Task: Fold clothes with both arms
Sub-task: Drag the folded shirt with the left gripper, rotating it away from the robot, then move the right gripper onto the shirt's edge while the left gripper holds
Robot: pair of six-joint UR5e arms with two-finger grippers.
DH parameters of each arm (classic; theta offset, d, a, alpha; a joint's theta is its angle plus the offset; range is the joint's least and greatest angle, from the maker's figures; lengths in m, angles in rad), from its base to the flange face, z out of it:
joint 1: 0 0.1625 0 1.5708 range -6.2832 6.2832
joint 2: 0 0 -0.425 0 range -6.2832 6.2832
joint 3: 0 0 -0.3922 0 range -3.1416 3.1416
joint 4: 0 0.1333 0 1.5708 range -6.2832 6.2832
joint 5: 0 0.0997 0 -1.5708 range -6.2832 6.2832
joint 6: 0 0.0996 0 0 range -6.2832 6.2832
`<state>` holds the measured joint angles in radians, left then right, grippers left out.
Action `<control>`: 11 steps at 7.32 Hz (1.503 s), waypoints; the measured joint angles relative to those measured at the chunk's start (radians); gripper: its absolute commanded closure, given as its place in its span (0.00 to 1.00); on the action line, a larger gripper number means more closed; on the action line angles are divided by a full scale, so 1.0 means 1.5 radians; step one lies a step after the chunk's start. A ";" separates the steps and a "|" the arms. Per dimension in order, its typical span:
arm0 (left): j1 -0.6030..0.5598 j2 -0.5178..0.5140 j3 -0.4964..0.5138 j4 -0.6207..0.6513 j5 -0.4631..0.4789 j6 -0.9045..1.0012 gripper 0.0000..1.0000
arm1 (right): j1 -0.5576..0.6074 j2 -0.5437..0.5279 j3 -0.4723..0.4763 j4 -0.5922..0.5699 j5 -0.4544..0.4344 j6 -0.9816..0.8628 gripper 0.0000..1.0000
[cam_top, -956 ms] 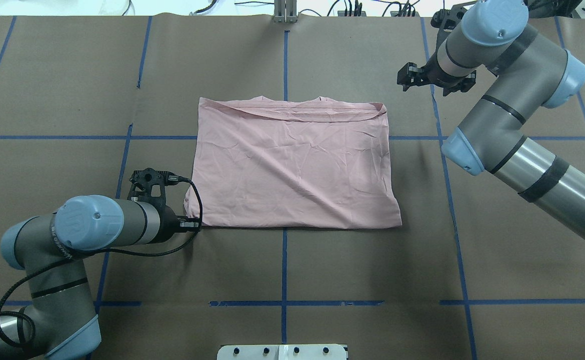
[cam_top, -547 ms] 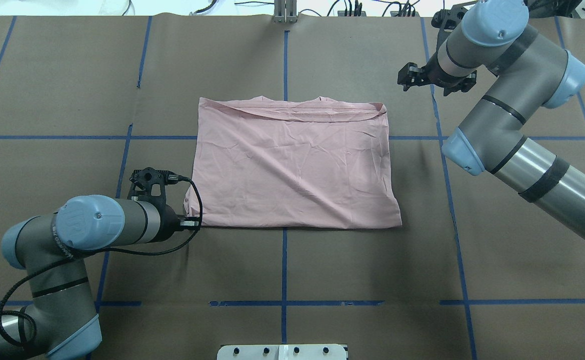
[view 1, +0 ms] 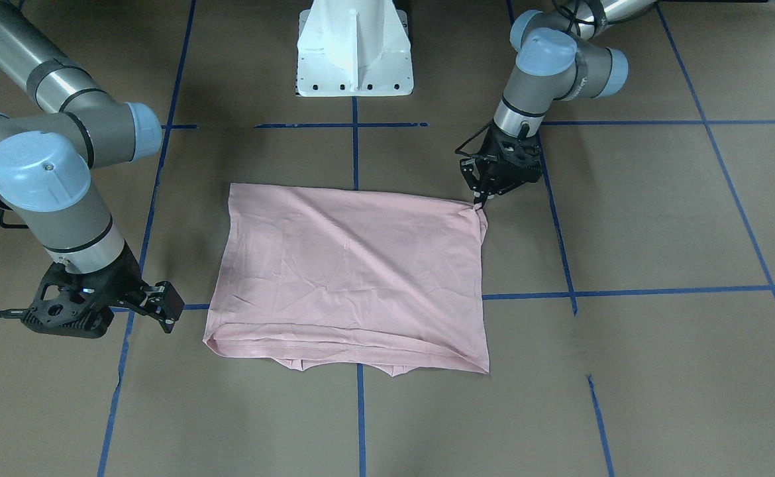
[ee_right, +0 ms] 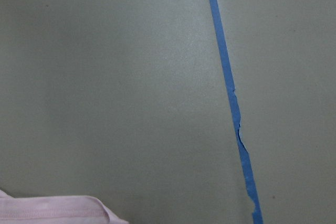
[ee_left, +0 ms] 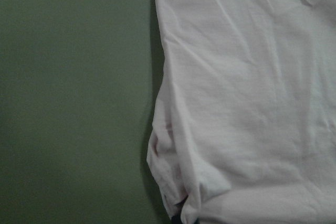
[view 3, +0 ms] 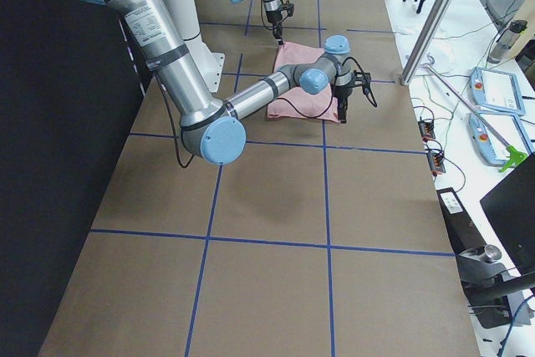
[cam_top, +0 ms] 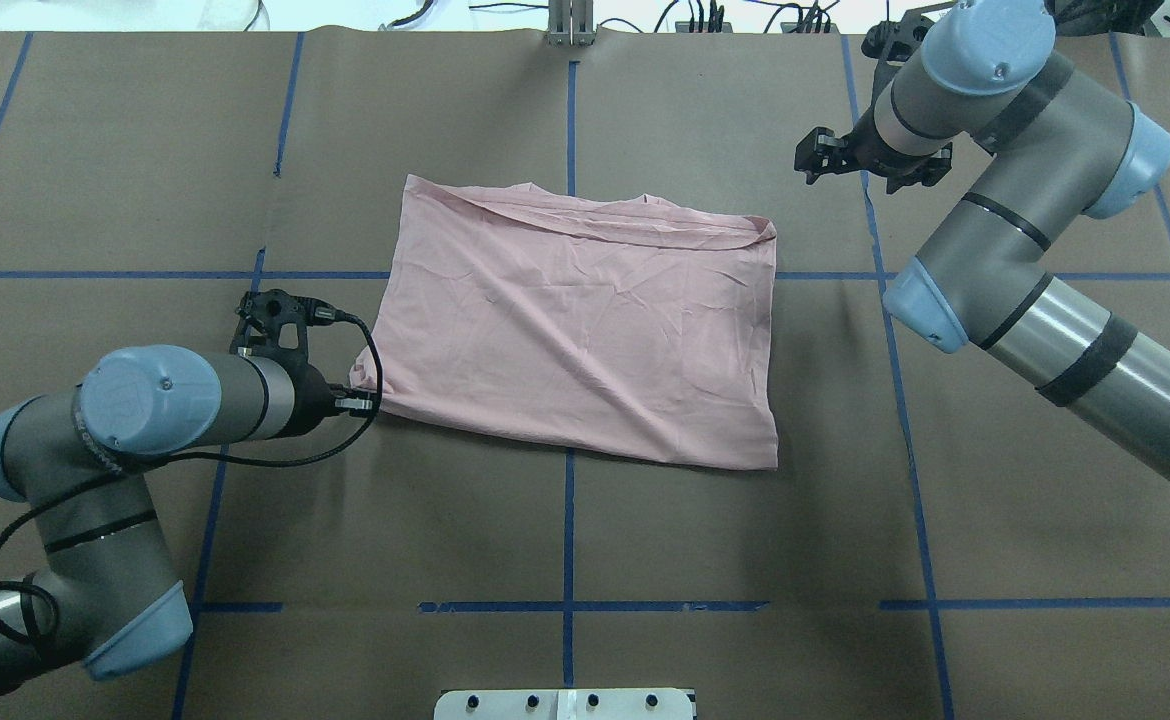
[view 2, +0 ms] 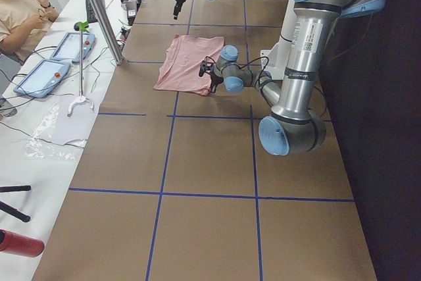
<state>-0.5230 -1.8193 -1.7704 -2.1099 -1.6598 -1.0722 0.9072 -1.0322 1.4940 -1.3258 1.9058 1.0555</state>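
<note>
While the left gripper pinches the lower-left corner of the pink T-shirt lying mid-frame on the tabletop, the right gripper hangs open, upper right.

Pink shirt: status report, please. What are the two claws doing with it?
Left gripper shut on shirt at its near-left corner. Right gripper looks open, empty, clear of shirt. Shirt folded, flat on table. Nothing in the way.

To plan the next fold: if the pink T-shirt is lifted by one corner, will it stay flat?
Probably floppy: the T-shirt is thin and wrinkled, and bunches where the left gripper pinches its corner. Likely light, so it may drag across the brown paper.
</note>
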 measured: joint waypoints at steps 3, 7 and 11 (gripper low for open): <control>-0.133 -0.105 0.173 -0.013 -0.002 0.153 1.00 | -0.002 0.001 0.000 0.002 -0.001 0.007 0.00; -0.226 -0.305 0.490 -0.101 0.042 0.253 1.00 | -0.002 0.002 0.004 -0.001 -0.001 0.011 0.00; -0.249 -0.308 0.492 -0.140 -0.018 0.300 0.00 | -0.052 0.038 0.007 0.000 -0.018 0.101 0.22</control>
<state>-0.8973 -2.2820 -1.0318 -2.3200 -1.6874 -0.6226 0.8286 -0.9746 1.5051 -1.3250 1.8793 1.2073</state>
